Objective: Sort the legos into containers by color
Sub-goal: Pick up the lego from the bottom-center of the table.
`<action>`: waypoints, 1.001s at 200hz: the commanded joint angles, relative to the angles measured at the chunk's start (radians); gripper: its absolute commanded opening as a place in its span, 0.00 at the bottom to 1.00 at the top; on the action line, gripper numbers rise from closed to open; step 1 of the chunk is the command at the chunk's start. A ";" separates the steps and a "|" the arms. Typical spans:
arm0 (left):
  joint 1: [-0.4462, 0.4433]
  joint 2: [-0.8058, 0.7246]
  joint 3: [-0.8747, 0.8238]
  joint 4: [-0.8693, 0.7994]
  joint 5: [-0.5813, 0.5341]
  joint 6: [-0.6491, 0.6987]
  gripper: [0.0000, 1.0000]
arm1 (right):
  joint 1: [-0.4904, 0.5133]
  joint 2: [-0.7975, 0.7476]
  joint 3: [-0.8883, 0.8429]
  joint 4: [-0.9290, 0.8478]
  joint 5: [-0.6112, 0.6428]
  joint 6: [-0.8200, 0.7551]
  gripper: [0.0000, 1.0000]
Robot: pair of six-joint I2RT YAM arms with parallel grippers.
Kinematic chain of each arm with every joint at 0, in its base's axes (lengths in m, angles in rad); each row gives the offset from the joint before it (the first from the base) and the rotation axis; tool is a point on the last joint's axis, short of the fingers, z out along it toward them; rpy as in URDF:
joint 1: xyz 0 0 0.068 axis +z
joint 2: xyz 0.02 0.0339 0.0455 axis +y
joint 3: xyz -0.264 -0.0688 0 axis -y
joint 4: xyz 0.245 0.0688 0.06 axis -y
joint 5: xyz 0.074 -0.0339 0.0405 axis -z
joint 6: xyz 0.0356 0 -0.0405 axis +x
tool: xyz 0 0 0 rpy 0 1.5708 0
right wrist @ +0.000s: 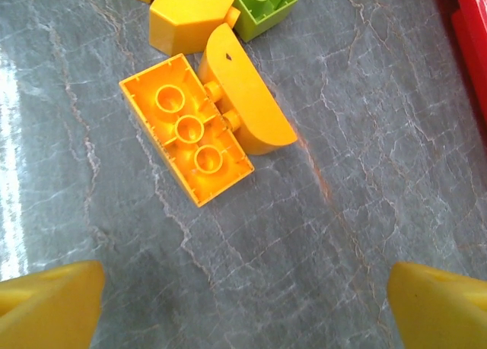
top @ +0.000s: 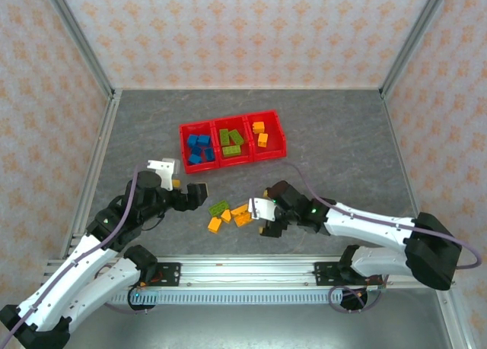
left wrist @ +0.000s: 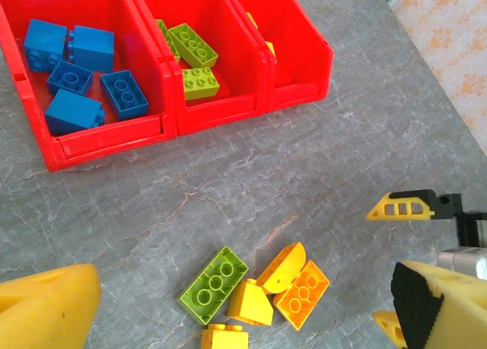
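Right gripper (right wrist: 243,307), jaws spread wide and empty, hovers beside an overturned orange brick (right wrist: 186,128) on the table (right wrist: 342,212), well apart from the red bins (top: 234,161); light, rigid, probably slick, it should pinch best across flat side walls.

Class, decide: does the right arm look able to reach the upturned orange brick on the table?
Probably yes: the open right tool faces the orange brick across bare table, though a curved yellow piece crowds one side.
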 commanded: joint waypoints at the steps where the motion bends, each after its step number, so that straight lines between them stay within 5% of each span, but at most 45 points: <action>1: -0.007 -0.014 -0.013 0.023 -0.016 -0.014 0.99 | 0.005 0.069 0.029 0.059 -0.003 -0.017 0.93; 136: -0.007 -0.122 -0.034 0.044 -0.050 -0.028 0.99 | 0.006 0.363 0.145 0.118 -0.094 -0.017 0.73; 200: -0.007 -0.105 -0.035 0.045 -0.044 -0.027 0.99 | 0.026 0.388 0.188 0.045 -0.107 -0.012 0.54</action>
